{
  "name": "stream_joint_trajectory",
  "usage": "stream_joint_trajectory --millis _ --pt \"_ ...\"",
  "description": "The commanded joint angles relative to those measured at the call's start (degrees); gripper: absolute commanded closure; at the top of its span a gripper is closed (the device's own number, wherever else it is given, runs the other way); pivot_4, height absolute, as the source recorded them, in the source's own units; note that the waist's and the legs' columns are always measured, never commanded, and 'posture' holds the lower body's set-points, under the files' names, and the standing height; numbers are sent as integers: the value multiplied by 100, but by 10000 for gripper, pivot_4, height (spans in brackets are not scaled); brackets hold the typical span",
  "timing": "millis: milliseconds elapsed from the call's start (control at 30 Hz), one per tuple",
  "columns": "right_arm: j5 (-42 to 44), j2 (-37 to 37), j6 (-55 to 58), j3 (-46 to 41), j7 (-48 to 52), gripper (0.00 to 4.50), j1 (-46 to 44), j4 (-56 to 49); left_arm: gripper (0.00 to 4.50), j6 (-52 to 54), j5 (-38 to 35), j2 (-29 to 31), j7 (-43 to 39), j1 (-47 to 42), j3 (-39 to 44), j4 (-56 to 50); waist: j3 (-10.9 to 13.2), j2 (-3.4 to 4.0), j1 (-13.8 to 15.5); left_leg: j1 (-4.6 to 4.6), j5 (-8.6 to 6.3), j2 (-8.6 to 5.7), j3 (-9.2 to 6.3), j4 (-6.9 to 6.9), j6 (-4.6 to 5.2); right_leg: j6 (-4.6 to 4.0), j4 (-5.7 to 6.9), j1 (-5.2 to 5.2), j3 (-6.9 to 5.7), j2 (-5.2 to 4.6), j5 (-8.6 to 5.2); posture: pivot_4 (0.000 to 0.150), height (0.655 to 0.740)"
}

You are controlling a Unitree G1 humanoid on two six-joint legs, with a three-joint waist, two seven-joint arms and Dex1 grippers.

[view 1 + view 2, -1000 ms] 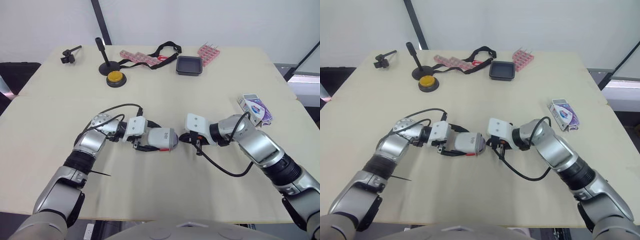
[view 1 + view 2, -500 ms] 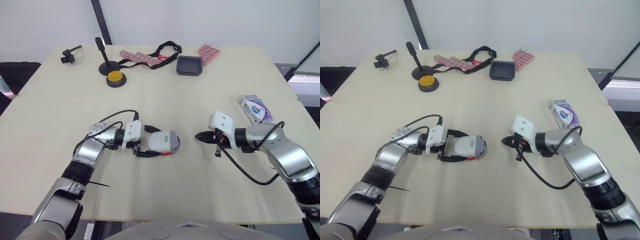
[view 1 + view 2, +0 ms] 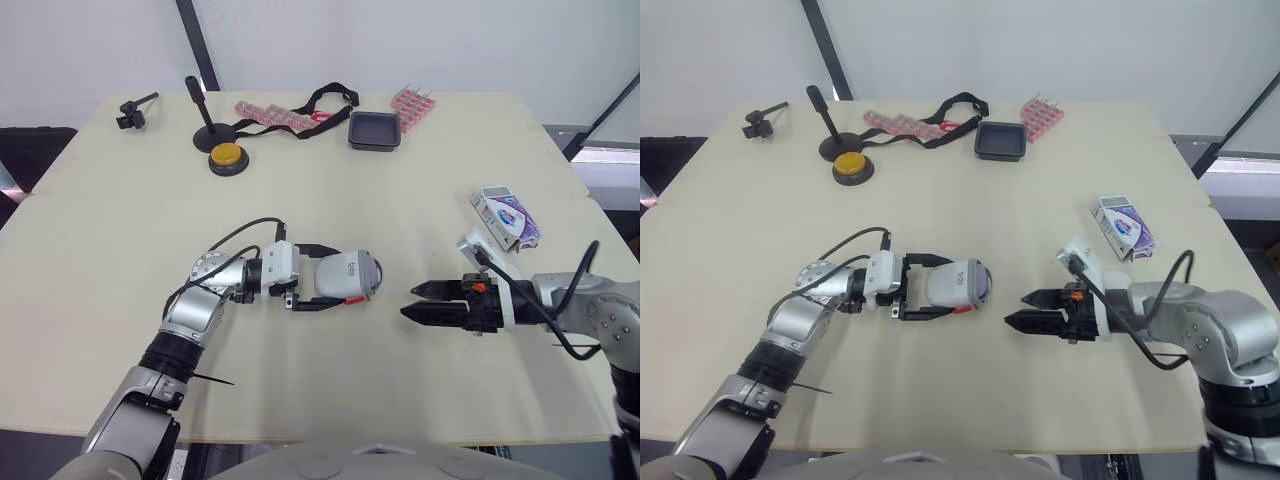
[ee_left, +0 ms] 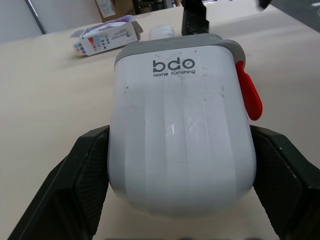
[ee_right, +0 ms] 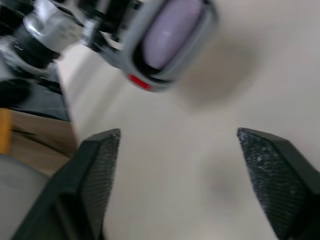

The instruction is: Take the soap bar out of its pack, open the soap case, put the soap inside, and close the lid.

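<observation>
My left gripper (image 3: 335, 277) is shut on the soap case (image 3: 347, 277), a white shell with a grey rim and a red latch, held on its side just over the table's middle. In the left wrist view the black fingers (image 4: 80, 185) press both flanks of the case (image 4: 182, 125). A lilac surface (image 5: 172, 27) shows inside the grey rim at the end facing my right gripper. My right gripper (image 3: 412, 301) is open, a short gap to the right of the case, holding nothing. The purple-and-white soap pack (image 3: 506, 215) lies near the right table edge.
Along the far side lie a yellow button (image 3: 229, 157), a black stand (image 3: 205, 125), a small black clamp (image 3: 135, 110), pink racks (image 3: 270, 112), a black strap (image 3: 320, 100) and a black tray (image 3: 374, 130). Cables trail from both wrists.
My right gripper has drawn back to the right, away from the case's end, and has opened. My left gripper has carried the case slightly rightward.
</observation>
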Motion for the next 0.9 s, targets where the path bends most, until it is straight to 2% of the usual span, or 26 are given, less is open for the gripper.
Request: stream_joint_trajectory --millis 33,400,600,900 --pt "981 340 281 -337 -929 336 -295 376 10196 -445 86 -50 179 -135 81 -61 0 0 64 -2 4 -1 0 1 -6 0 -2 0 -1 0 0 1500 7291" --pt "2454 950 277 -431 -3170 336 -843 1376 10196 -808 180 -50 226 -161 -45 -135 1 2 114 -2 8 -5 2 -5 -17 20 -5 0 -1 -1 11 1500 7291" --pt "3437 1216 -146 -202 -4417 336 -830 1771 10196 -1060 344 -86 384 -215 -42 -79 1 2 114 -2 9 -6 2 -7 -18 23 -6 0 -2 0 13 1500 7291" --pt "5018 654 -1192 722 -5536 336 -589 1832 10196 -1511 549 -37 511 -291 -106 30 1 2 111 -5 8 -8 0 -10 -23 27 -11 0 -3 1 15 1500 7291"
